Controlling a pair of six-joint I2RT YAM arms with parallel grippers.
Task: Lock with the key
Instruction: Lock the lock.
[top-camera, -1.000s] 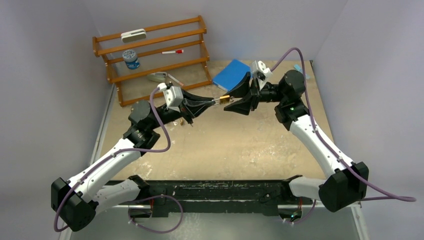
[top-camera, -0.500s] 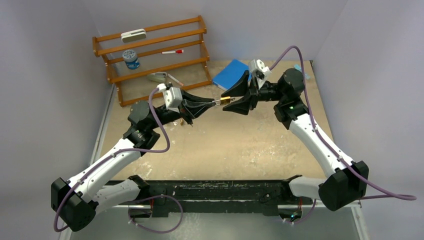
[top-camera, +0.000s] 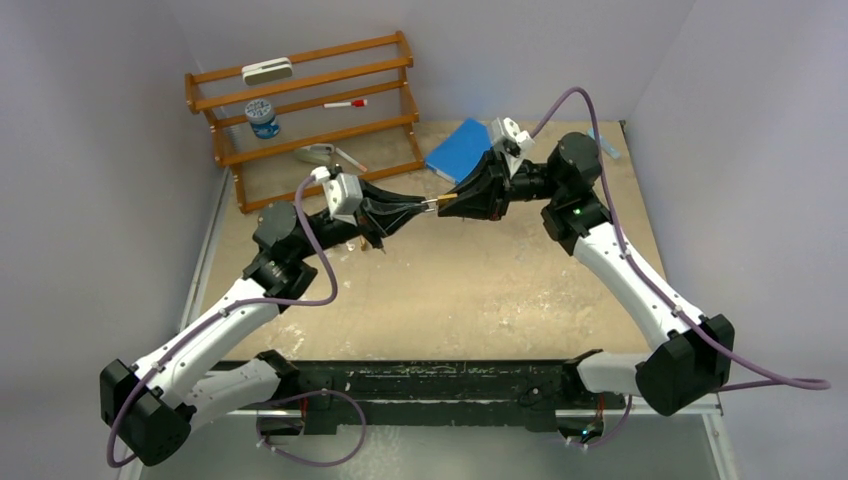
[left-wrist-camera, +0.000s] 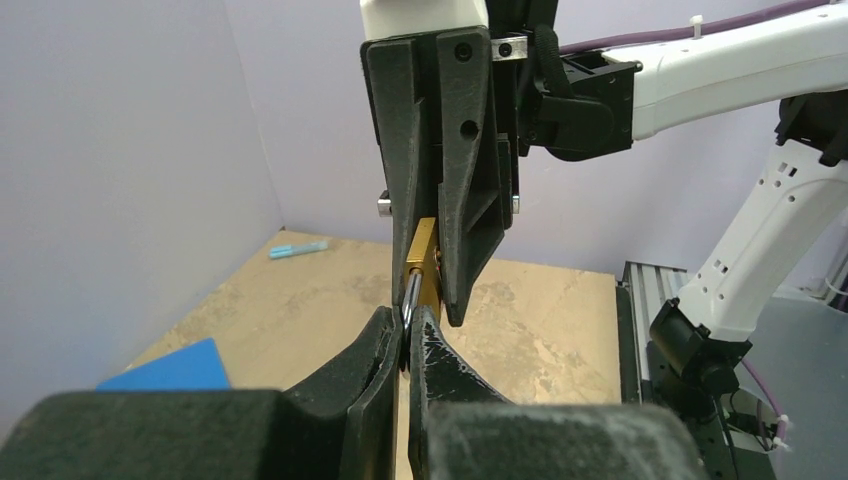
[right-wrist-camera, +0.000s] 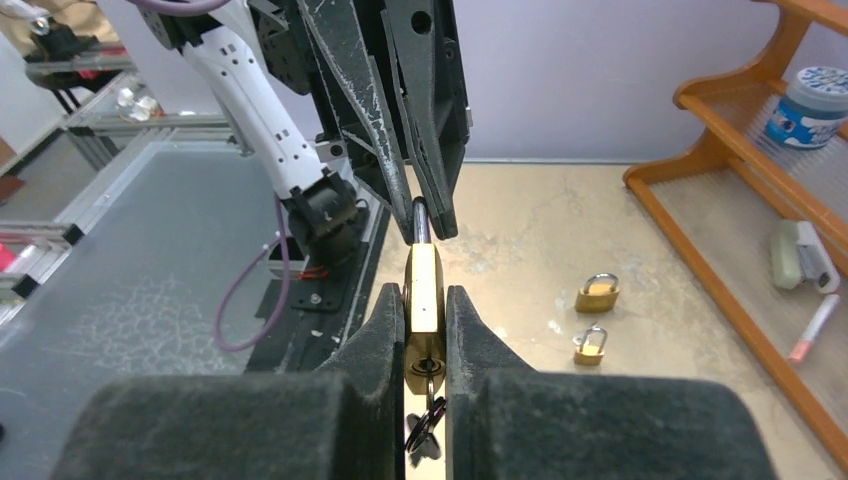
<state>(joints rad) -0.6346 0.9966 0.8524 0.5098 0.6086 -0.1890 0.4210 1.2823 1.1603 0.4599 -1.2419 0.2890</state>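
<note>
right tool (right-wrist-camera: 424, 297) grips brass padlock (right-wrist-camera: 424, 278) | left tool (right-wrist-camera: 425, 229) pinches shackle (right-wrist-camera: 422, 215) | spare padlocks (right-wrist-camera: 597, 293) on table (right-wrist-camera: 520, 225)

No legible txt, label on blue-white jar (top-camera: 262, 118) on wooden rack (top-camera: 340, 50) too blurry to read

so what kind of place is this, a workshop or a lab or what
Probably a robotics lab test cell: two white-and-black robot arms bolted to a black base rail, plain grey-lilac walls boxing in a scuffed beige tabletop, and an orange wooden rack of small props.
</note>
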